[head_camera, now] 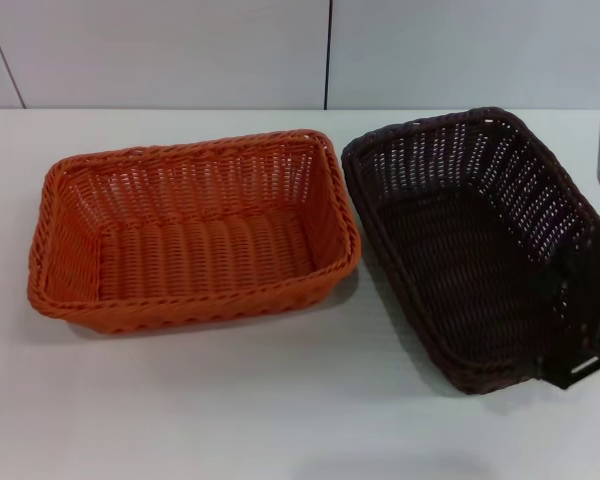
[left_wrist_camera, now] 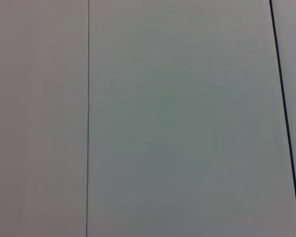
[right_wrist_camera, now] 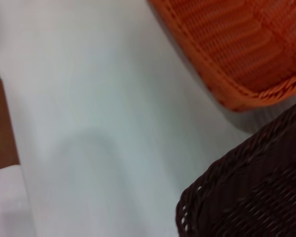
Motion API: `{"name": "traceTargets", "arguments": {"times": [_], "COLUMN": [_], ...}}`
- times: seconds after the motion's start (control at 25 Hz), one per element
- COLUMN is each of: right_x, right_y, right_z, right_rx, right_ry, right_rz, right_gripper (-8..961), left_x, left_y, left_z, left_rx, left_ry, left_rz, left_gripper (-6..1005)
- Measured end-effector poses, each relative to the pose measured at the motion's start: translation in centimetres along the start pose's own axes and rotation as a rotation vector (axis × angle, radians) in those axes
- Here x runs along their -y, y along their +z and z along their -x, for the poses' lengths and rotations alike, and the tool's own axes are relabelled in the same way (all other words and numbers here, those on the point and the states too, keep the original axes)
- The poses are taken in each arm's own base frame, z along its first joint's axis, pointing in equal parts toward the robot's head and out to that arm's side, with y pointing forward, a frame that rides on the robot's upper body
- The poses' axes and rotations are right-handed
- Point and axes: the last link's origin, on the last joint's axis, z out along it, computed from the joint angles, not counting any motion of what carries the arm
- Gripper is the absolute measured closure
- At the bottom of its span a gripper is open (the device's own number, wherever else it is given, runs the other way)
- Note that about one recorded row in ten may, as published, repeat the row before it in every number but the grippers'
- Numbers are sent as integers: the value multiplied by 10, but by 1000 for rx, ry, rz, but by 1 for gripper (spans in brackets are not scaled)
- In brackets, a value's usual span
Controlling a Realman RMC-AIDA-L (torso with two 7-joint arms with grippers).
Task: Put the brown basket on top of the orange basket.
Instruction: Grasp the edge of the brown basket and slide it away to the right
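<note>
While right tool (head_camera: pixel 587 330) reaches for brown basket (head_camera: pixel 460 220), orange basket (head_camera: pixel 195 235) beside (no writing)

The right claw (head_camera: pixel 585 320) sits low at the right edge, dark and partly cut off. The left arm is out of sight.
</note>
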Motion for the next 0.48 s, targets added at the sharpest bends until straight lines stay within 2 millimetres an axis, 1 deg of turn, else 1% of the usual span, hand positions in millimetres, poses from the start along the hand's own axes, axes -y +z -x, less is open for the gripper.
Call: {"name": "traceTargets", "arguments": {"times": [0.08,0.12,0.28,0.32,0.48], "right_x": [-1,-1,4,4,10], "right_y": [6,6,24,24,37], "right_z": [-4,-4,-7,-7,-7], "right_rx": [-18,-18,-55,-55,-98], "right_ry": [11,11,36,36,39], "right_rz": [33,33,68,68,50], "right_gripper": [170,170,173,173,176], "left_x": [0,0,1,1,0], "left_y": [-1,-1,-2,-2,-2], "left_z": [1,1,1,1,0], "left_rx": [4,4,5,5,3], "left_ry": [0,0,-2,-2,-5], "left_rz": [-1,-1,-2,-2,0], "left_gripper": [216,216,216,216,216]}}
